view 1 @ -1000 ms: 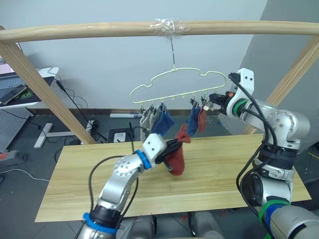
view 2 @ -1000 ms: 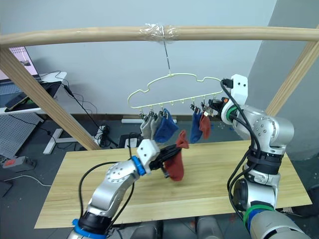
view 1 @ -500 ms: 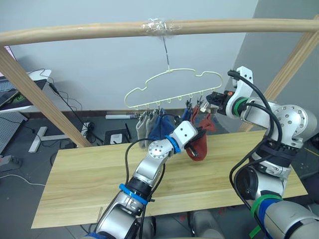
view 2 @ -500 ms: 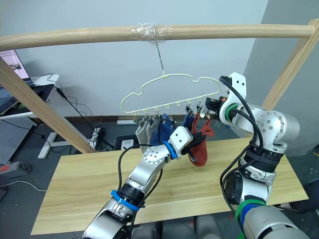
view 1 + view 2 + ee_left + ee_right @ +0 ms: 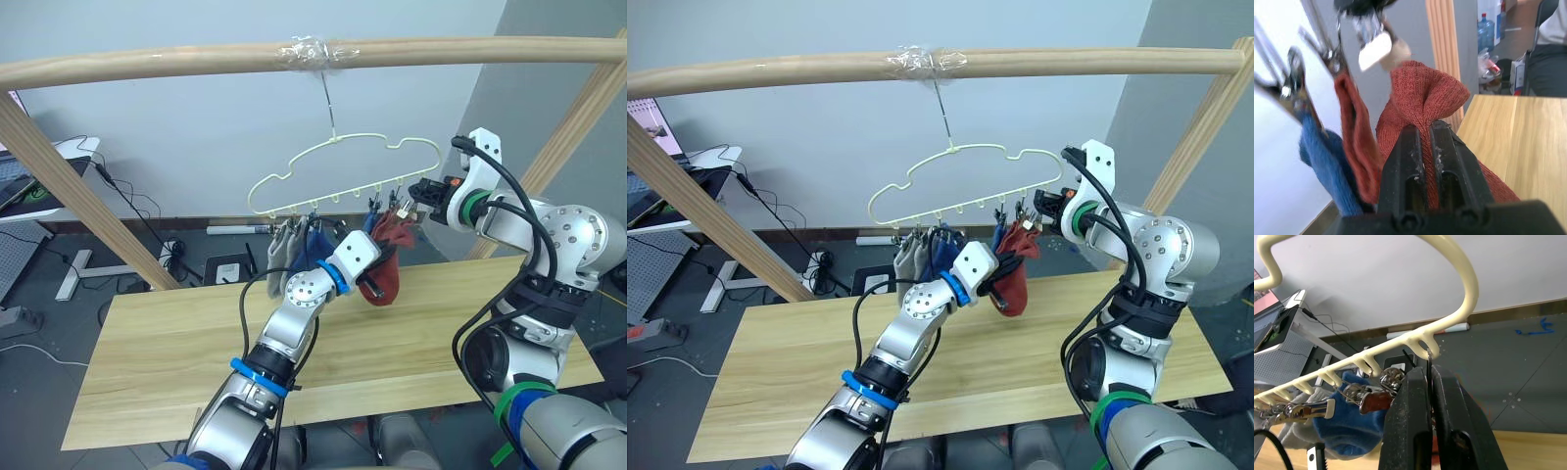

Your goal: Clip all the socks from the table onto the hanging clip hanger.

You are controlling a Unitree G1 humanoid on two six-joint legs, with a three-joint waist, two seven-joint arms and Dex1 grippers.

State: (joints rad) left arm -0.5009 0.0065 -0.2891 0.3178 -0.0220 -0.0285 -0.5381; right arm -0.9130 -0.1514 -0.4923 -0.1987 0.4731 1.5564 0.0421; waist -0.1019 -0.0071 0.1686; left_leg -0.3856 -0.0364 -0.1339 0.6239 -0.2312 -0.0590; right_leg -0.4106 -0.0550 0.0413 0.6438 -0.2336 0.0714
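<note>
Bare table (image 5: 176,343) | left gripper (image 5: 375,266) clamped on last rust-red sock (image 5: 384,277), moved since 1 s ago to clip hanger (image 5: 343,176) right end | right gripper (image 5: 423,192) pinching end clip (image 5: 1426,363) | five hung; clipping imminent

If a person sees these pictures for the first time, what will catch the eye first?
First, the rust-red sock pinched in the left tool, held up just under the right end of the clip hanger. Beside it, the right tool is shut on the end clip. Grey, blue and red socks already hang from the other clips, above the table.
</note>
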